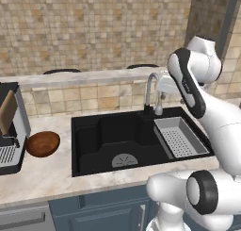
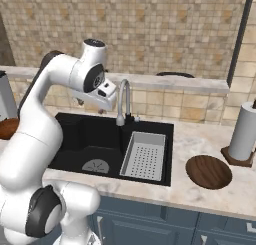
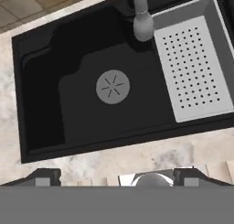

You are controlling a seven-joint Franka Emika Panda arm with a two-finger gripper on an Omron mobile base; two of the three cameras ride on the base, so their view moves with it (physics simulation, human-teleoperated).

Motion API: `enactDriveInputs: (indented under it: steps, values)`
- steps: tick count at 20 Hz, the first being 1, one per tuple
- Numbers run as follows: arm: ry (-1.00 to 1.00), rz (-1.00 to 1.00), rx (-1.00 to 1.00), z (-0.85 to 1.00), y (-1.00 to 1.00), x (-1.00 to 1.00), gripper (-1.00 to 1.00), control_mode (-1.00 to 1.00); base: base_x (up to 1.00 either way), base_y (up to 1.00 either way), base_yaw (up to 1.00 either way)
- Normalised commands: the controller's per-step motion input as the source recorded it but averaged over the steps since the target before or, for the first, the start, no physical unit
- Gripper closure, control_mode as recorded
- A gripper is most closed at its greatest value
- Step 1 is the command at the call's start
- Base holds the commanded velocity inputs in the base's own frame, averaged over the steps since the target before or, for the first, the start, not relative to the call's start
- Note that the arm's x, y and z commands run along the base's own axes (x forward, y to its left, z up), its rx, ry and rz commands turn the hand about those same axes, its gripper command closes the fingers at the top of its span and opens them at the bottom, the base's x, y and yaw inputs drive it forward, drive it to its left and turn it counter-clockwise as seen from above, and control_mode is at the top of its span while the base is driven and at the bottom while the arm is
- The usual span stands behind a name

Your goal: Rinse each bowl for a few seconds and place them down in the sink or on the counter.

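**Desk:** Where are the two shallow reddish-brown wood-grained bowls?

**Photographer:** Both sit on the pale beige marbled worktop (image 1: 47, 173), well apart. One bowl (image 1: 42, 144) lies at 9 o'clock of the large black rectangular sink (image 1: 101, 138), just beside a grey appliance at the frame's edge. The other bowl (image 2: 208, 171) rests at 3 o'clock of the sink in the right base view, near a white paper-towel roll (image 2: 247, 131) on its stand.

**Desk:** And the arm?

**Photographer:** The gripper (image 3: 116, 175) hangs above the basin, jaws spread wide and holding nothing. Below it, the hand view looks down on the round grey drain (image 3: 112, 87), the curved silver faucet (image 3: 141, 17) at 12 o'clock of the drain, and the grey perforated tray (image 3: 197, 67) at 3 o'clock.

**Desk:** So which step is this?

**Photographer:** By my reading, the very start: neither bowl picked up, no rinsing begun. The next move calls for swinging out to one bowl, lowering over its rim and closing on the edge, then carrying it under the spout.
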Motion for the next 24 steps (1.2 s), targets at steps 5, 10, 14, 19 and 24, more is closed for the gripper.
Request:
enactDriveInputs:
  steps: [5, 10, 14, 19, 24]
  values:
    - [0.28, -0.34, 0.56, 0.07, -0.69, -0.06, -1.00, -1.00, 0.00, 0.00, 0.00]
    - [0.16, -0.35, 0.68, -0.01, -0.66, -0.02, -1.00, -1.00, 0.00, 0.00, 0.00]
    - [0.06, -0.48, 0.61, -0.22, -0.47, 0.00, -1.00, -1.00, 0.00, 0.00, 0.00]
    - [0.13, -0.62, 0.44, -0.42, -0.03, 0.00, -1.00, -1.00, 0.00, 0.00, 0.00]
    - [0.16, -0.43, 0.42, -0.48, -0.02, 0.25, -1.00, -1.00, 0.00, 0.00, 0.00]
